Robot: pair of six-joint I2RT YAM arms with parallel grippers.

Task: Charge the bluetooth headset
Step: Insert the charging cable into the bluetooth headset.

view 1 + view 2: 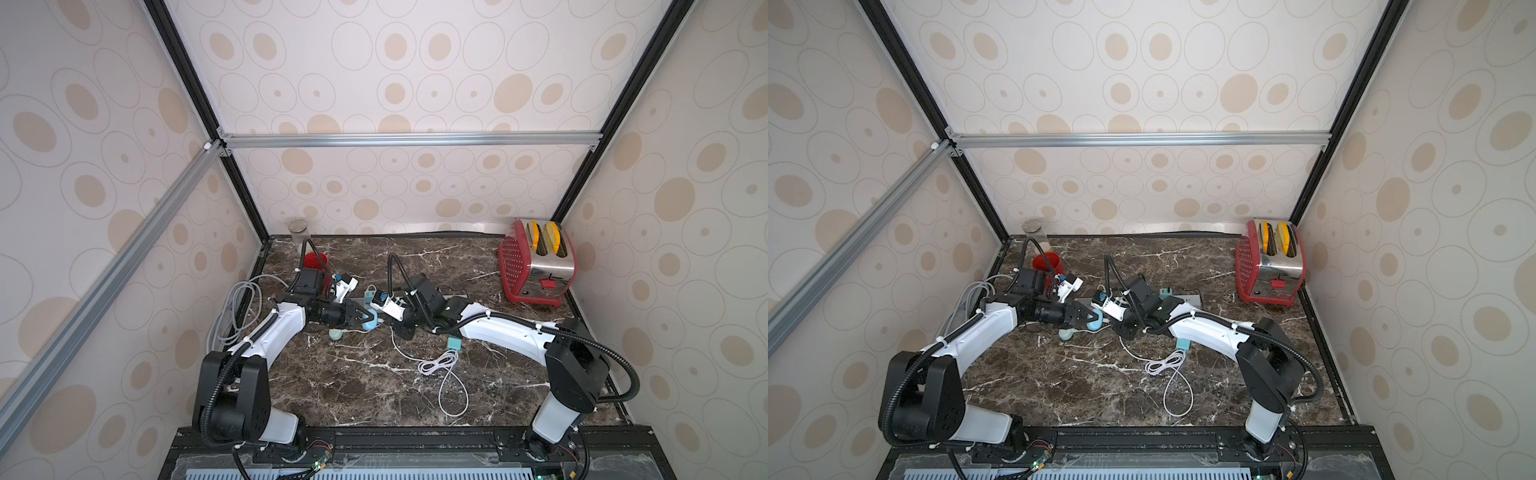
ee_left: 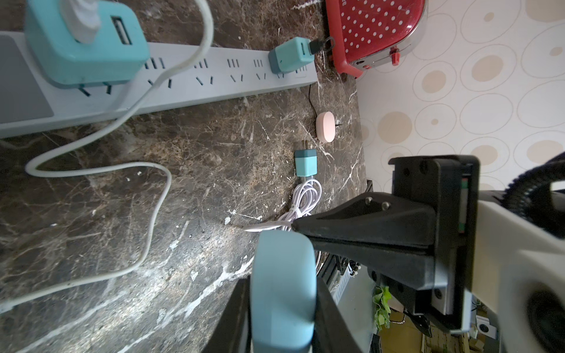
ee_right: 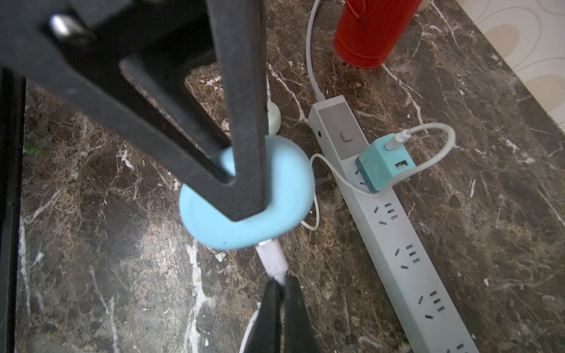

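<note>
The bluetooth headset's light blue oval case (image 3: pixel 284 171) is clamped between the black fingers (image 3: pixel 244 122) of my left gripper (image 2: pixel 282 305), held on edge just above the marble top (image 1: pixel 353 386). My right gripper (image 3: pixel 281 282) is shut on the white plug (image 3: pixel 272 256) of a charging cable, and the plug's tip meets the case's edge. That cable (image 2: pixel 146 238) runs to a teal USB adapter (image 3: pixel 383 166) lying loose near the white power strip (image 3: pixel 397 232). In both top views the two grippers meet at the case (image 1: pixel 370 323) (image 1: pixel 1095 320) in mid-table.
A second teal adapter (image 2: pixel 290 58) sits on the strip's far end, wired to a pink case (image 2: pixel 325 126). The loose teal adapter (image 1: pixel 455 343) with a coiled white cable (image 1: pixel 440 365) lies nearby. A pale green case (image 1: pixel 336 333), red cup (image 1: pixel 315 262) and red toaster (image 1: pixel 538 262) stand around.
</note>
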